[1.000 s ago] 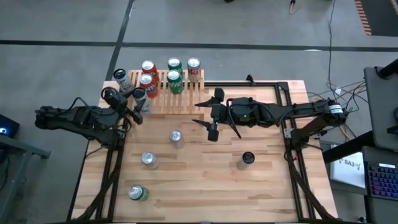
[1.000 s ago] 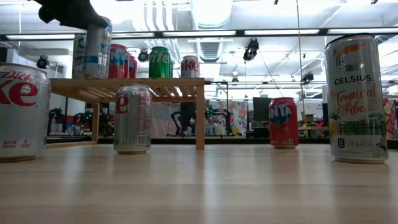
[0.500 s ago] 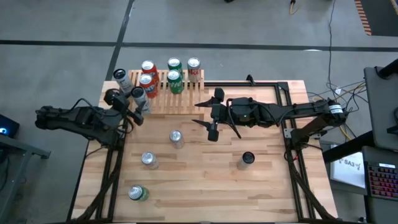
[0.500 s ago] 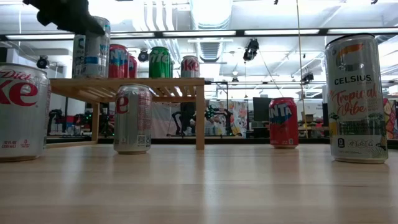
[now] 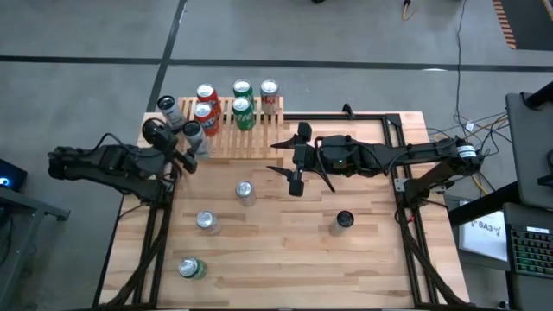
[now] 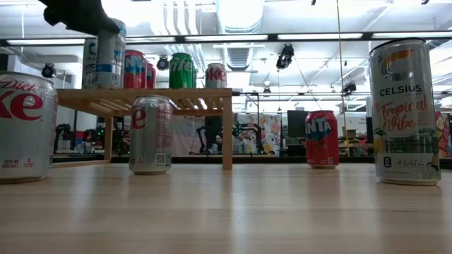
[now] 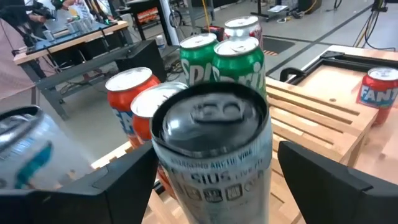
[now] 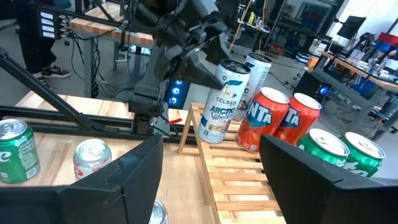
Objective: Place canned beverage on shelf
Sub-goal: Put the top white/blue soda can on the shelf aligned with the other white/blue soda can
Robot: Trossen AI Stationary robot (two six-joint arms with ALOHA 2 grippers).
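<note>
- The left claw [image 5: 179,149] is at the shelf's left end, its fingers [image 7: 124,183] spread wide on either side of a silver Celsius can [image 5: 192,131], with a visible gap on both sides, so not gripping it.
- That silver Celsius can [image 7: 211,152] stands upright on the shelf [image 5: 255,138], at its near-left part.
- Just beyond it on the slats stand two orange Fanta cans [image 5: 206,105], two green Sprite cans [image 5: 243,102] and a red-and-silver can [image 5: 270,91]; another Celsius can [image 5: 168,108] stands at the far-left corner.
- The right claw [image 5: 289,161] hangs over the counter [image 5: 363,259] near the shelf's front edge, fingers parted and empty.
- Five more cans stand upright on the counter, well apart from the shelf.
</note>
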